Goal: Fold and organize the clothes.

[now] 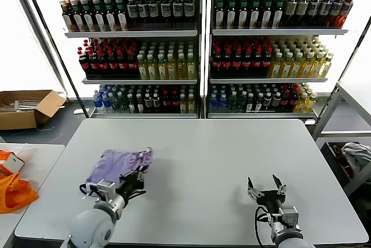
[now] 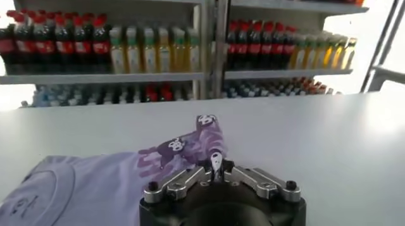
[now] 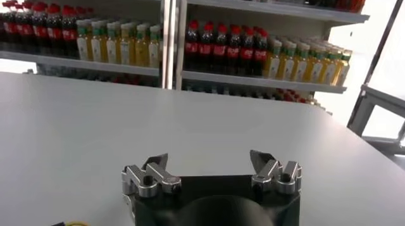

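Left gripper [image 1: 137, 177] at T-shirt [image 1: 116, 164] edge

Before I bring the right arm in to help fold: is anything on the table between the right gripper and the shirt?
Nothing visible. Only bare table lies between the open right gripper and the lavender T-shirt, where the left gripper is shut on the fabric.

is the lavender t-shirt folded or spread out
Spread out: the lavender T-shirt lies mostly flat, left end effector shut on its edge.
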{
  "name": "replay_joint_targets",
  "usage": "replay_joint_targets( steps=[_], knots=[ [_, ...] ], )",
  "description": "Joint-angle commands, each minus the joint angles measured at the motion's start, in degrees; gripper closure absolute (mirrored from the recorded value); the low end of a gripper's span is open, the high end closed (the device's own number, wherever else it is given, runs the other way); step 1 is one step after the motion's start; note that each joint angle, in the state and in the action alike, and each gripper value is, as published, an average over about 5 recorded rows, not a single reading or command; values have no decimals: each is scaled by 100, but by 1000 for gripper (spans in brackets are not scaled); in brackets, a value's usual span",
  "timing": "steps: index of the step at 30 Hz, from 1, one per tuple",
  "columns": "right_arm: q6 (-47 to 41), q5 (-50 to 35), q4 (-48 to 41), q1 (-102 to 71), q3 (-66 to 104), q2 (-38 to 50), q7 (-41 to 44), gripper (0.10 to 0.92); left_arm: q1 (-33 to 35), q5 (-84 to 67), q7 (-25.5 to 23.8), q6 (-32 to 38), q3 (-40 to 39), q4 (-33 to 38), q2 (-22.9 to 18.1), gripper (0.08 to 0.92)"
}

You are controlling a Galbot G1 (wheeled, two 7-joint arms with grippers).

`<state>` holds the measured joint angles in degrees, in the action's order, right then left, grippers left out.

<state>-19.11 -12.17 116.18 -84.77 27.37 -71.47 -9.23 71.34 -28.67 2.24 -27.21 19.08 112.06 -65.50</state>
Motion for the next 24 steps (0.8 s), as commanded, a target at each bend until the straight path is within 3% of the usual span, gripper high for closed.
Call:
replay_joint_targets(
  steps=[1, 7, 16, 20, 24],
  knots=[
    [-27, 28, -4, 86, -205, -140, -20, 203, -483, -1646, 557, 728, -1295, -2, -844, 773],
    [-106, -205, -110, 240, -567, -227, -117, 203, -782, -1803, 1064, 885, -1178, 56, -1185, 600],
    [-646, -2445, 106, 1121, -1489, -71, -365, 203, -373, -569, 1146, 600, -137, 359, -624, 340],
    [-909, -3218, 75, 1648, -1911, 12, -612, 203, -18, 321, 1257, 434, 209, 602, -579, 227],
    [-1251, -3839, -168, 2182, -2409, -24, -1257, 203, 358, 914, 1516, 368, 438, 691, -668, 181]
  ],
)
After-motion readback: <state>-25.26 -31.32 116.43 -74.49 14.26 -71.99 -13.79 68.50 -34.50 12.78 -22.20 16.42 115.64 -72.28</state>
